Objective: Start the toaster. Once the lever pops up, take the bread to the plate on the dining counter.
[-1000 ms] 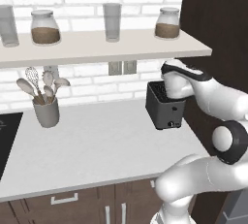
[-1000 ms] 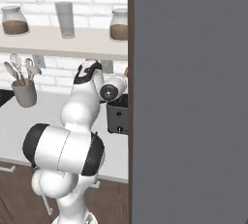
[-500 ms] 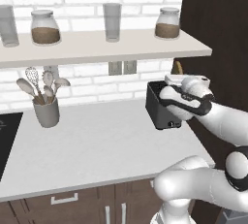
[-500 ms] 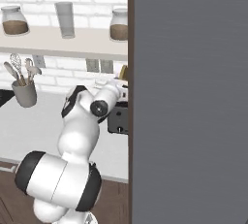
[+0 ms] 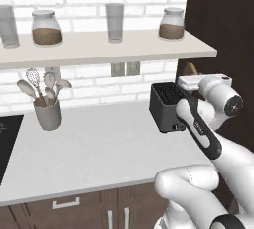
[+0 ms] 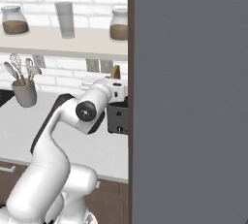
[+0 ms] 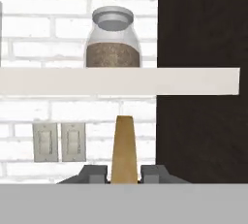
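The black toaster (image 5: 167, 107) stands on the grey-white countertop by the dark cabinet, and its front also shows in the right base view (image 6: 117, 117). My gripper (image 7: 124, 173) is shut on the bread (image 7: 124, 148), a tan slice seen edge-on and upright between the two dark fingertips (image 7: 95, 172). From the left base view the bread (image 5: 189, 69) pokes up behind the white hand, above and just right of the toaster's slots. In the right base view the bread (image 6: 115, 72) sits above the hand. The plate and the dining counter are out of view.
A white shelf (image 5: 99, 49) runs just above the hand, carrying jars (image 5: 172, 24) and a glass (image 5: 115, 22). A dark tall cabinet (image 5: 223, 25) closes the right side. Wall switches (image 5: 125, 69), a utensil crock (image 5: 47, 114) and a cooktop corner (image 5: 5, 139) lie to the left.
The hand has drawn back from the wall, bringing the bread toward me and a little to the right. The elbow has swung down and forward.
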Robot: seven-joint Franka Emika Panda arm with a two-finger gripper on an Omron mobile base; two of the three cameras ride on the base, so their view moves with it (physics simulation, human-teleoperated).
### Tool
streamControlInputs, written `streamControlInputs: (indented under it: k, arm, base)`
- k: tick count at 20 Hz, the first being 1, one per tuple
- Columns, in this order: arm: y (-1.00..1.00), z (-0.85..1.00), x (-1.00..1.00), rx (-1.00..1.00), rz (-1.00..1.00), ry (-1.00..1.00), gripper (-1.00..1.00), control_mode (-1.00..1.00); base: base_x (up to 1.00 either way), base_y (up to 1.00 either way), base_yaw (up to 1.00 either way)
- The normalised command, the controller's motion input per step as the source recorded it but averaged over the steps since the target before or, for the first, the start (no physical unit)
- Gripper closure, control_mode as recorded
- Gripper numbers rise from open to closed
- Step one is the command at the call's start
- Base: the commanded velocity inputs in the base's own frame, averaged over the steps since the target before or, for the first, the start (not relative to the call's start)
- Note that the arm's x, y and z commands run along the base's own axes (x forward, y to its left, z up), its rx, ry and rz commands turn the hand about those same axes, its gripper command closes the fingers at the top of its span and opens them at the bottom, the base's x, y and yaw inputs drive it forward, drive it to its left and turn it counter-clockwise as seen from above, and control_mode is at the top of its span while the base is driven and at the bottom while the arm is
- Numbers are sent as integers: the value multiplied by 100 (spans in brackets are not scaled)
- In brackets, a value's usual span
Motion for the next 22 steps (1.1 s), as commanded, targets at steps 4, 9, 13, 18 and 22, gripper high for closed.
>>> streamControlInputs:
  k: [4, 9, 13, 18, 22]
  arm:
    - [0, 99, -100, -12, 14, 25, 100, -100]
    - [0, 32, -100, -22, 10, 24, 100, -100]
    - [27, -19, -98, -33, 2, 16, 100, -100]
    - [63, -35, -32, -41, 0, 14, 100, -100]
    - [42, -6, 0, -32, 0, 12, 100, -100]
  base:
    - [0, 0, 0]
    - [0, 0, 0]
    - [0, 0, 0]
    - [0, 0, 0]
    - [0, 0, 0]
